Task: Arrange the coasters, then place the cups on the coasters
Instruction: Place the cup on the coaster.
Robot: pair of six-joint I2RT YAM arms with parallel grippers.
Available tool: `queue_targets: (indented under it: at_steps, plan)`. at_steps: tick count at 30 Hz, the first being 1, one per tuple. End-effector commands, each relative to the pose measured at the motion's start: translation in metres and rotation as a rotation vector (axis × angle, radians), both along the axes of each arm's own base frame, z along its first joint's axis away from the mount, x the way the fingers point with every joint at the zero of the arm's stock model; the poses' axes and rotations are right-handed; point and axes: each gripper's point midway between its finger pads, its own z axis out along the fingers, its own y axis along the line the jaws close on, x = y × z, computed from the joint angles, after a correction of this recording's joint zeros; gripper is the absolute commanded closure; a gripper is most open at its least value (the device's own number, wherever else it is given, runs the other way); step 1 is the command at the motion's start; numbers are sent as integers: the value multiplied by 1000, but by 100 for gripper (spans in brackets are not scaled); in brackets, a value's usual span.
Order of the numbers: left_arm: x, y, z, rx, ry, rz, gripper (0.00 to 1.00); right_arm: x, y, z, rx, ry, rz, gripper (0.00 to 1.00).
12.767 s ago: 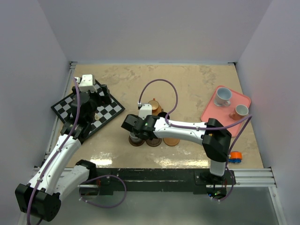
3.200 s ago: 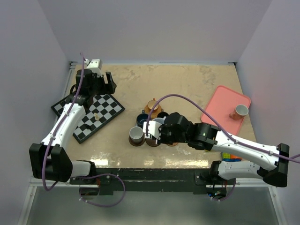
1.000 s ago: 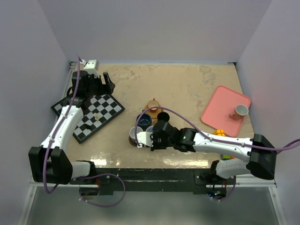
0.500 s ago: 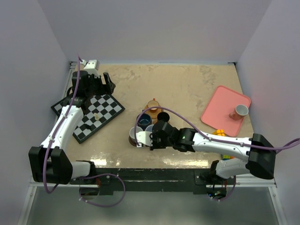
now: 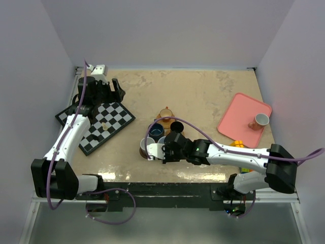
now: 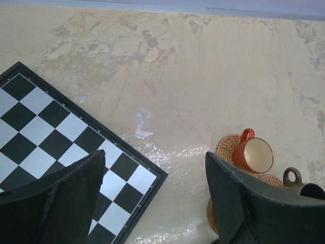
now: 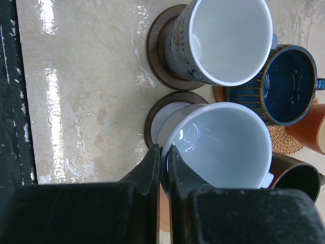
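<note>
My right gripper [image 7: 163, 150] is shut on the rim of a pale white cup [image 7: 218, 145], which sits tilted over a dark brown coaster [image 7: 151, 122]. Beside it a grey cup [image 7: 228, 40] stands on another dark brown coaster [image 7: 155, 56]. A dark blue cup [image 7: 289, 84], an orange cup [image 7: 311, 129] and a black cup [image 7: 299, 178] crowd behind, the last two on woven coasters [image 7: 282, 143]. One more cup [image 5: 261, 120] stands on the pink tray [image 5: 238, 109]. My left gripper [image 6: 155, 155] hangs open and empty above the chessboard's corner, far from the cups.
The chessboard [image 5: 101, 124] lies at the left under the left arm. Small coloured cylinders [image 5: 238, 144] lie by the right arm's forearm. The black front rail [image 7: 7, 101] runs close to the held cup. Walls close in three sides.
The right arm has barely shifted and still holds the pale cup over the same coaster. The left arm has stayed still.
</note>
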Motion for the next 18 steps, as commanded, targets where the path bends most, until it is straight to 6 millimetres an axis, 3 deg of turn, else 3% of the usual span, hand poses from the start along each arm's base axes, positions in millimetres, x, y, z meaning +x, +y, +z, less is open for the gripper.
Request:
queue_targets:
  at_steps: [1, 18]
  plan:
    - [4, -1, 7, -12, -41, -11, 16, 14, 16, 22, 87, -83, -5, 100]
    - [4, -1, 7, -14, -39, -15, 16, 18, 15, 15, 75, -86, -18, 100]
